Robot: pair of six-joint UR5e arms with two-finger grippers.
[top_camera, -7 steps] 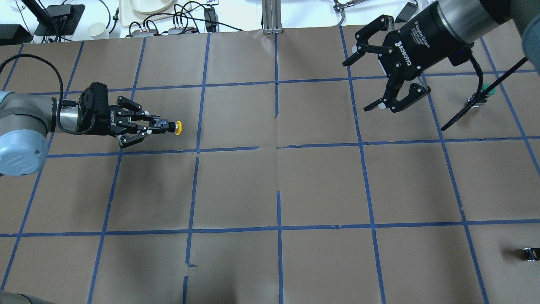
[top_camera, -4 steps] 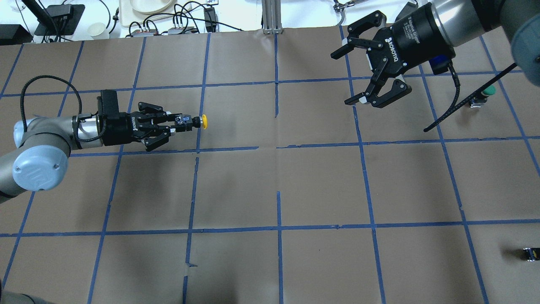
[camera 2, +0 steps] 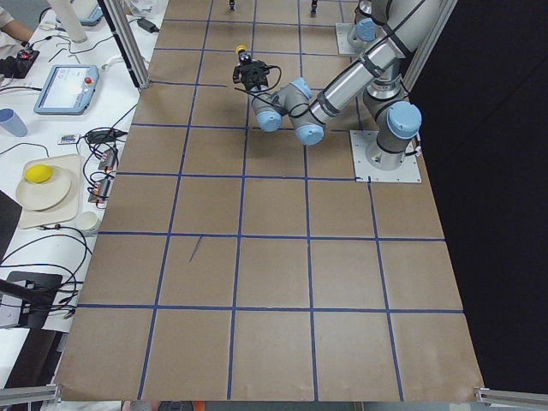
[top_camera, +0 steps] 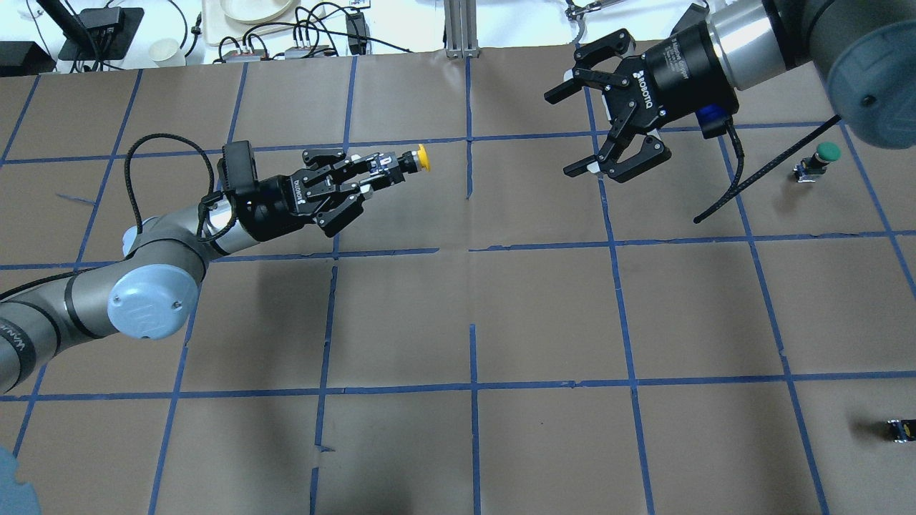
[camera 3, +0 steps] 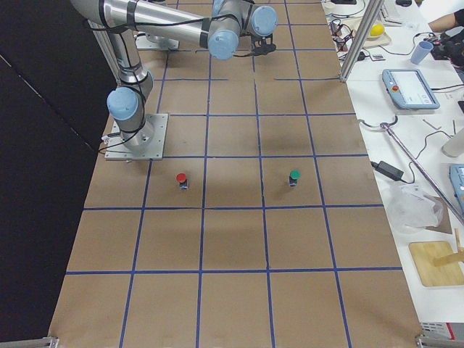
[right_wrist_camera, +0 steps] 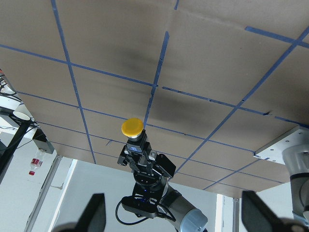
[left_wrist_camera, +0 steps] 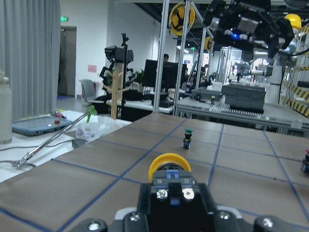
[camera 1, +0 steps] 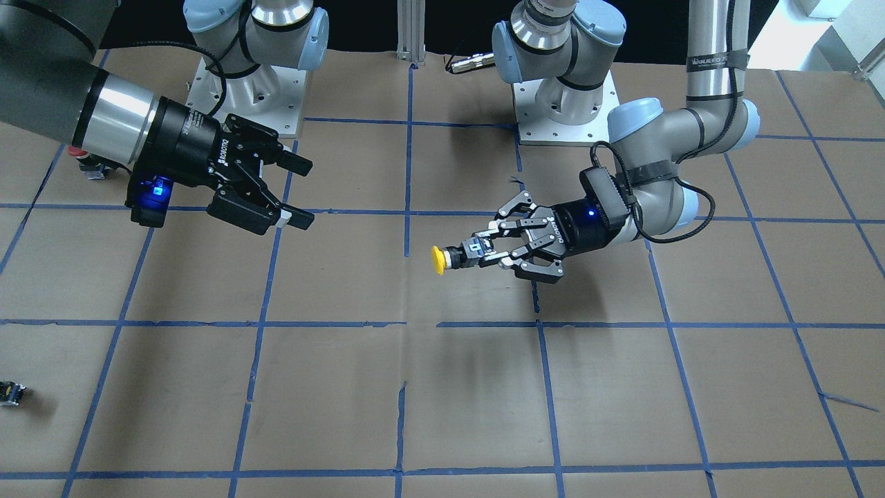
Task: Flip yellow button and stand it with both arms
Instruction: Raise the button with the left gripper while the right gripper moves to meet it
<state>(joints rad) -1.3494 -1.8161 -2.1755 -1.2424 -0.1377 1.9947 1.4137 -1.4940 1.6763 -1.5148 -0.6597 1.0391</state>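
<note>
The yellow button (top_camera: 424, 158) has a round yellow cap and a black-grey body. My left gripper (top_camera: 383, 166) is shut on its body and holds it in the air, lying level, cap pointing toward the right arm. It also shows in the front view (camera 1: 438, 259) and the left wrist view (left_wrist_camera: 169, 163). My right gripper (top_camera: 565, 132) is open and empty, in the air to the right of the button with a wide gap between them, jaws facing it. The right wrist view shows the button (right_wrist_camera: 132, 127) cap-on between its blurred fingers (right_wrist_camera: 95, 212).
A green-capped button (top_camera: 823, 159) stands at the far right and a red-capped one (camera 3: 181, 178) nearer the right arm's base. Only the red-capped one's black-grey body shows at the near right edge of the top view. Brown paper with blue tape lines (top_camera: 472, 386) covers the table.
My left arm has carried the yellow button to the right and farther back, toward the table's middle. My right gripper has moved left toward it and stayed open.
</note>
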